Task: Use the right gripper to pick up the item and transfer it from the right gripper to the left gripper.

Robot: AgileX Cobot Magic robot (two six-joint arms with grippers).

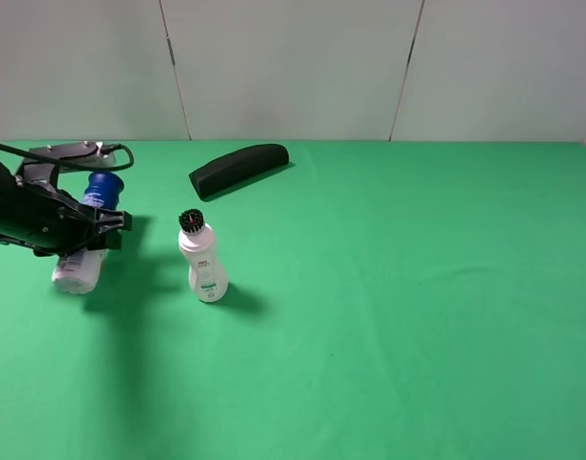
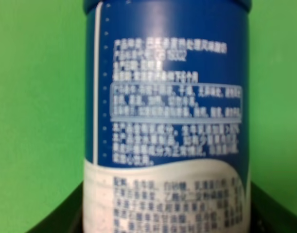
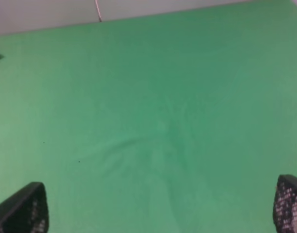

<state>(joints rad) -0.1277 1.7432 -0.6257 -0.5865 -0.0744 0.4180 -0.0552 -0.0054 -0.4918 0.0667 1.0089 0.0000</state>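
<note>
A blue-and-white bottle (image 1: 91, 230) with a blue upper part and a white lower part is at the left of the green table. My left gripper (image 1: 93, 228) is shut on its middle from the left side. In the left wrist view the bottle (image 2: 167, 111) fills the frame, its printed label facing the camera, with dark fingers (image 2: 65, 213) at either side of its white part. I cannot tell if its lower end touches the cloth. My right gripper (image 3: 155, 208) is open and empty over bare green cloth. The right arm is out of the exterior high view.
A white bottle with a black brush cap (image 1: 203, 259) stands upright just right of the held bottle. A black oblong case (image 1: 238, 168) lies at the back of the table. The green cloth (image 1: 417, 287) covers the whole table, with a grey wall behind.
</note>
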